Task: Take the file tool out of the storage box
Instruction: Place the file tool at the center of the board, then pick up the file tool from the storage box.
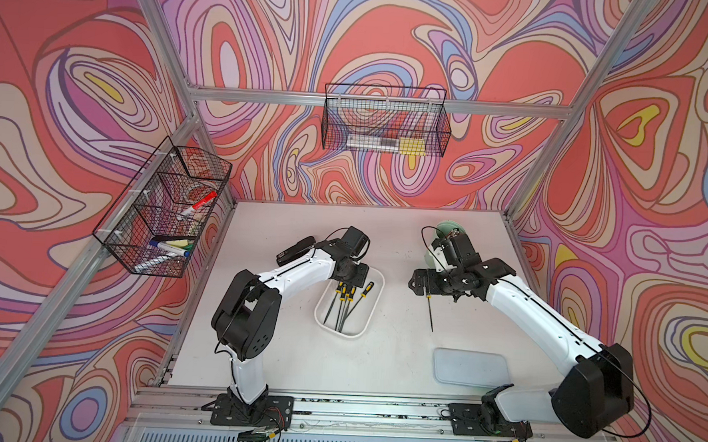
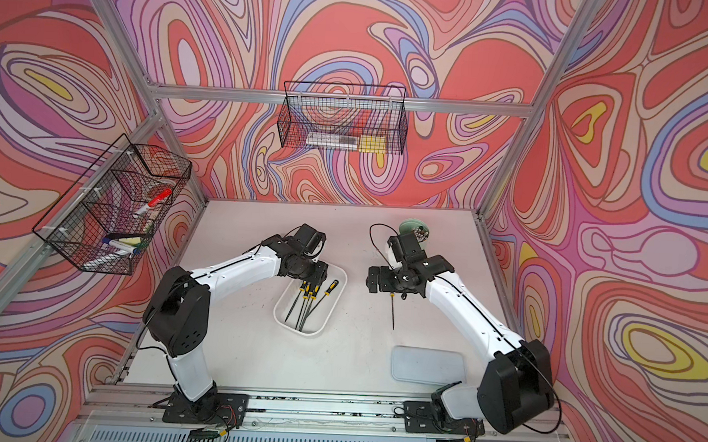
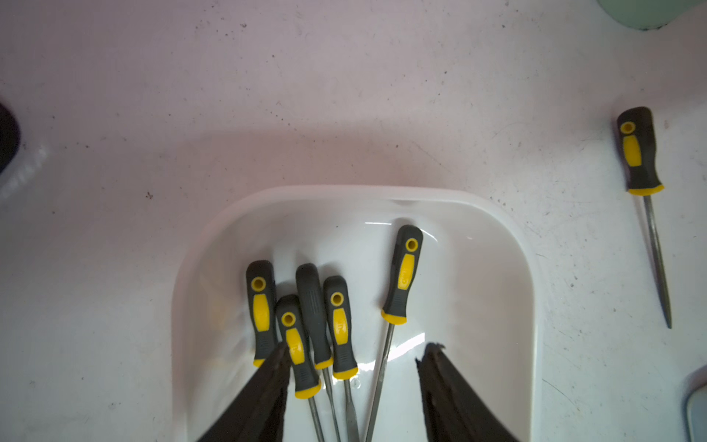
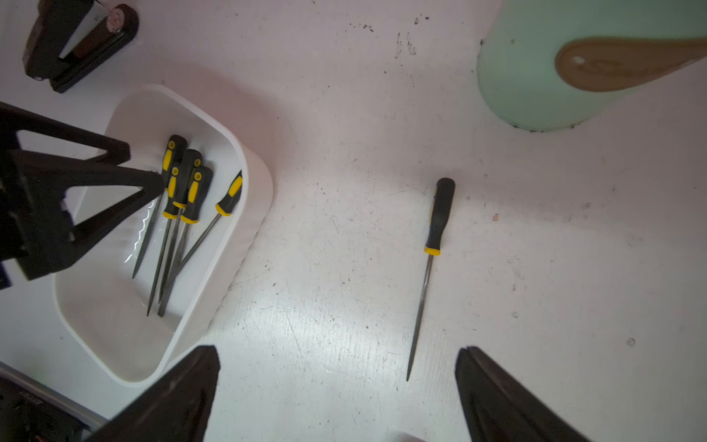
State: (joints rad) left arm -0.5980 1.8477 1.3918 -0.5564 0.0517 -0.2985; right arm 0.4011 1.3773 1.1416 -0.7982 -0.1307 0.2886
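While R gripper (image 4: 339,352) hangs wide open, empty, over file (image 4: 440,214) mid-table (image 4: 344,153), L gripper (image 3: 357,346) sits half-open astride handles (image 3: 338,325) in storage box (image 3: 382,191), nothing clamped, so I'd pinch one, lift.

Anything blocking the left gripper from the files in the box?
Nothing visible. The left gripper hangs open right over the file handles in the storage box; the lid lies apart from it.
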